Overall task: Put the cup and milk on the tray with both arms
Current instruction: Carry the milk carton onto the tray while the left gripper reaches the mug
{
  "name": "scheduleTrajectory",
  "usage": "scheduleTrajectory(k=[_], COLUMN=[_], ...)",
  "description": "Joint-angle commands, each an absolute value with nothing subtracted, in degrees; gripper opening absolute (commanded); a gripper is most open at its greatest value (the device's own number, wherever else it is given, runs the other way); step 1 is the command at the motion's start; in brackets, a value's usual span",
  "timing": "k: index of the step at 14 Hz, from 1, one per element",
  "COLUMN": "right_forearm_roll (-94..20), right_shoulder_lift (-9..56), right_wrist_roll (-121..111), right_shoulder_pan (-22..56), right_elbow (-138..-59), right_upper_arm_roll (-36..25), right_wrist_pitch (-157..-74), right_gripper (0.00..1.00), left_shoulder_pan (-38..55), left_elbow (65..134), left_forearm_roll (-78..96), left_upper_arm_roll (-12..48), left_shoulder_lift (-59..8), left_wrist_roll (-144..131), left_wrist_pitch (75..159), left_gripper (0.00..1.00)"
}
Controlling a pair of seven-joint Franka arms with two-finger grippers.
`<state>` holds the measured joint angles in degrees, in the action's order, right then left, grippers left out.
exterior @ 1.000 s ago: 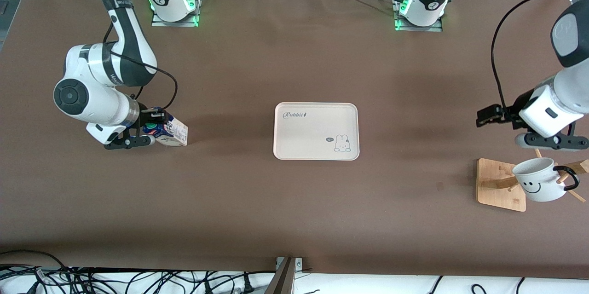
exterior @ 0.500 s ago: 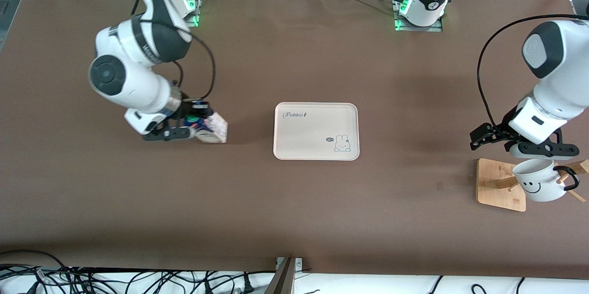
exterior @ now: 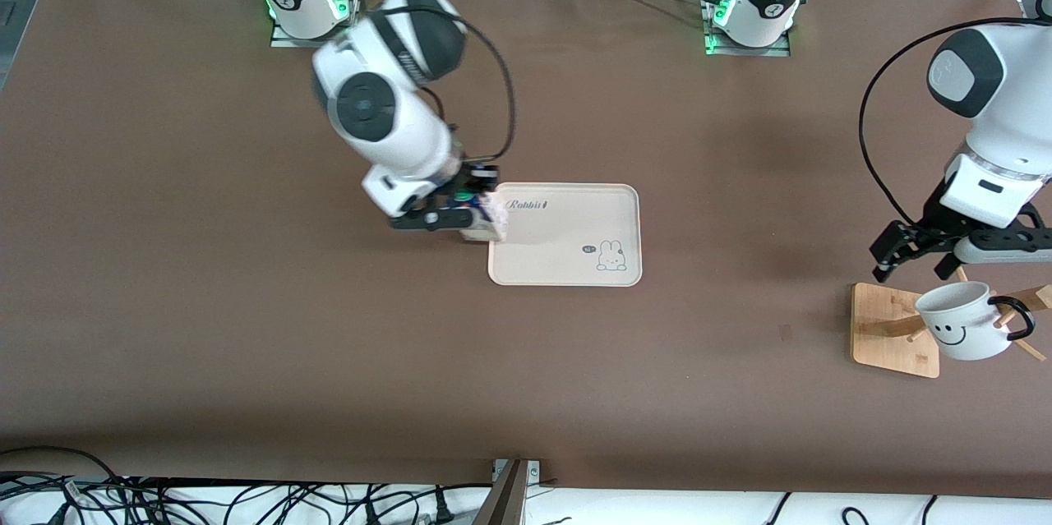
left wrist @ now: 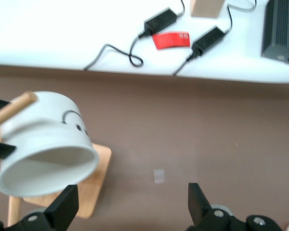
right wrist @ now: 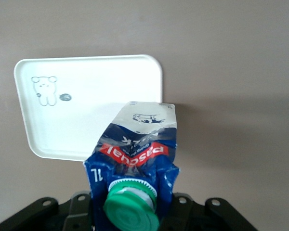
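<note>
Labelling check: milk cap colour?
Green cap on the milk; clearest in right wrist view.

the milk (right wrist: pixel 135 159) is dark blue and white with a red band and a green cap. the cup (exterior: pixel 962 321) is white with a black smiley and black handle. the tray (exterior: pixel 567 254) is cream-white with dark script and a bunny drawing.
</note>
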<state>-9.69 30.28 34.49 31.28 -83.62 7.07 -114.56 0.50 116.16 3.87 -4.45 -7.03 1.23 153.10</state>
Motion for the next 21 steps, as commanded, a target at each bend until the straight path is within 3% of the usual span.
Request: scheduleTrajectory(k=[1,7,8,9,10,13,16,19,21], right_forearm_roll=[-6.87,-4.48,-4.40,-4.22,-4.13,-4.30,-4.31,-4.66,-5.45], right_shoulder_lift=[34.44,37.70,37.79,37.88,37.88,37.09,36.04,31.48,28.05], right_wrist_roll=[38.31,39.55,39.55,39.81,40.86,42.45,43.42,40.79,34.66], right_shoulder_pan=[33.83,35.77,35.86,35.95,35.95,35.68,35.25,33.67,29.90], right_elbow=[-81.04,-80.95,-80.95,-80.95,-80.86,-78.67,-73.32,-70.22,-70.75], right_upper_arm_roll=[6.77,6.59,6.50,6.50,6.42,6.07,5.37,-0.77,-1.76], right_wrist_pitch=[-116.80,-120.76,-120.85,-120.94,-121.37,-120.68,-114.20,-108.91,-104.79], right_gripper=[0.43,0.44,0.50,0.81,1.00,1.00,1.00,1.00,1.00], left_shoulder_pan=[0.70,1.05,1.32,1.32,1.32,1.58,2.28,2.37,2.46], left_elbow=[124.26,125.51,125.51,125.42,125.25,124.63,122.70,121.55,119.28], left_forearm_roll=[5.10,15.18,16.68,17.13,17.23,19.23,20.92,20.48,20.57], left_upper_arm_roll=[-4.57,-6.24,-6.24,-6.24,-6.24,-6.24,-6.24,-6.24,-6.24], left_shoulder_lift=[-4.83,-10.97,-12.03,-12.65,-13.79,-17.30,-18.54,-18.72,-19.51], left_wrist_roll=[1.05,0.44,0.44,0.44,0.44,0.35,0.44,0.44,0.53], left_wrist_pitch=[166.24,183.23,184.56,185.53,186.84,190.19,190.20,190.20,190.11], left_gripper=[1.00,1.00,1.00,1.00,1.00,1.00,1.00,1.00,1.00])
